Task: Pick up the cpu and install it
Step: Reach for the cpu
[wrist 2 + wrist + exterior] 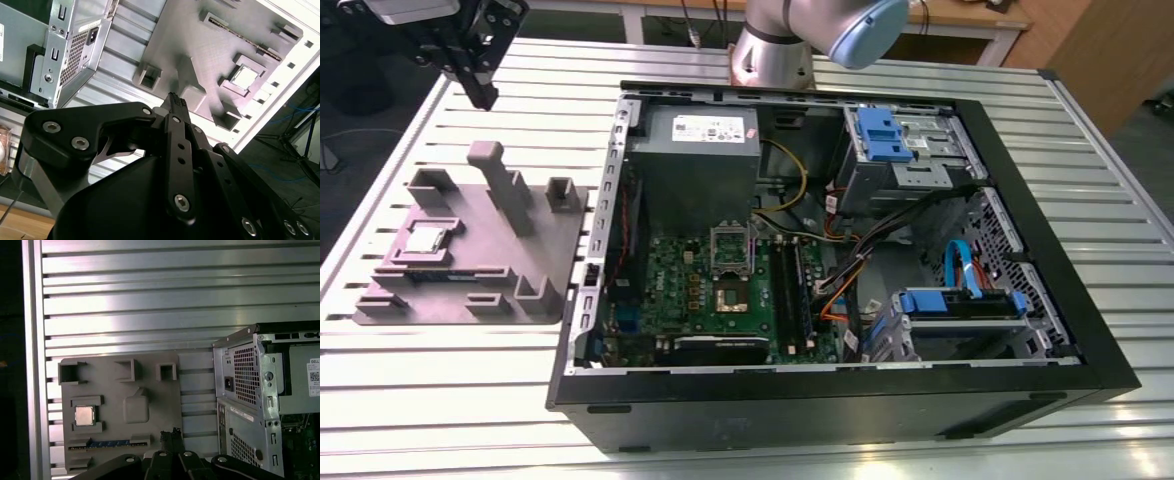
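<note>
While the gripper (484, 100) hangs high near the grey holder tray (554, 250), its fingers apparently pressed together on nothing, the cpu (427, 238) lies in a pocket of that tray. The approach is in hand, I judge; grasping first needs opened fingers.

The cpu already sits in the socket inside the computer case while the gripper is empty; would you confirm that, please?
No. The cpu lies in its pocket on the grey fixture, outside the computer case, as the first wrist view shows. The gripper is indeed empty.
</note>
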`<state>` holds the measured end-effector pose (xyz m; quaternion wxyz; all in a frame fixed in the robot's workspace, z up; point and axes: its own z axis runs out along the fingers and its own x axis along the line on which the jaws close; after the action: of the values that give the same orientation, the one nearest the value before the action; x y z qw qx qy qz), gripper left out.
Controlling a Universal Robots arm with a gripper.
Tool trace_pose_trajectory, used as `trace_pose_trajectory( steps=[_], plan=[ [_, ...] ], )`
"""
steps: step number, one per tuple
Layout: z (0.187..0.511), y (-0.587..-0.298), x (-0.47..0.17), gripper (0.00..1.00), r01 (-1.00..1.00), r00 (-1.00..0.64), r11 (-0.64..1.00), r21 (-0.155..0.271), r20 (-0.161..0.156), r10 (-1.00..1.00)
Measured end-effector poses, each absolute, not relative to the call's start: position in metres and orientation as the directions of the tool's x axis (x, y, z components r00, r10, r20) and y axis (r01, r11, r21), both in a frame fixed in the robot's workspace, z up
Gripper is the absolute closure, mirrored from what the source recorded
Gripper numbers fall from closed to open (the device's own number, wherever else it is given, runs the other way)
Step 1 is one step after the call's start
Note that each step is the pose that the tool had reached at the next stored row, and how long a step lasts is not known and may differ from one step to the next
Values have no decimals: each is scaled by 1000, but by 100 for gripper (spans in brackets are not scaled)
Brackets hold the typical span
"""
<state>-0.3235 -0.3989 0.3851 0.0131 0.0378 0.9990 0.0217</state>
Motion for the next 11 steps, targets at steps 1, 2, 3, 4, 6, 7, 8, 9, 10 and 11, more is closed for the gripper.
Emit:
trace_pose_trajectory(
  steps=[1, 2, 3, 4, 6, 7, 8, 9, 10, 11],
  plan=[
    [385, -399, -324, 90, 75, -997, 996, 44, -24, 76],
    [385, -399, -324, 90, 75, -997, 996, 44, -24, 76],
    [385, -399, -324, 90, 75, -997, 996, 44, -25, 76],
    [385, -399, -324, 90, 75, -997, 996, 44, -24, 76],
    [385, -399, -325, 90, 75, -997, 996, 44, -24, 76],
    [385, -399, -326, 90, 75, -997, 996, 44, -25, 76],
    [385, -399, -328, 90, 75, -997, 996, 44, -24, 76],
    [385, -399, -329, 90, 75, -997, 996, 44, -24, 76],
    [385, -399, -331, 90, 75, -997, 996, 44, -24, 76],
    [385, -399, -332, 90, 75, -997, 996, 44, -24, 76]
  ],
)
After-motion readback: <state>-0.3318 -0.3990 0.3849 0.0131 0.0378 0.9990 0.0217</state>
